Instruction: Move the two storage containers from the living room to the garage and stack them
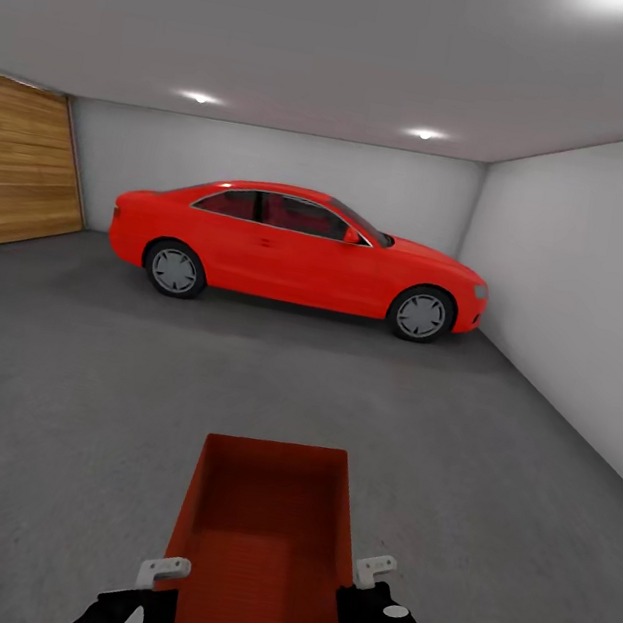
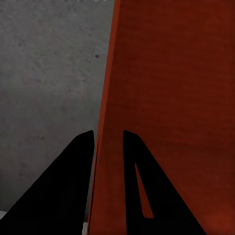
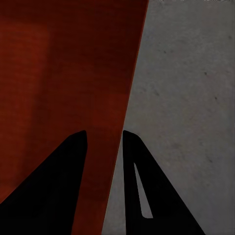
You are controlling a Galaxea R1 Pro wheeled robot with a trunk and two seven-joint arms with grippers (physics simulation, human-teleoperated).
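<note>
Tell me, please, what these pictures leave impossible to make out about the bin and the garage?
- Bin underside, and whether it rests on the floor: hidden by its own walls.
- Second bin: I cannot say where it is.
- Left pincer and right pincer: each straddles a wall, but contact is unclear.
- Car far side: hidden by its body.

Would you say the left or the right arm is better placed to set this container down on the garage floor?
Neither alone: left gripper and right gripper each pinch a side wall of the storage container, so both should lower together.
</note>
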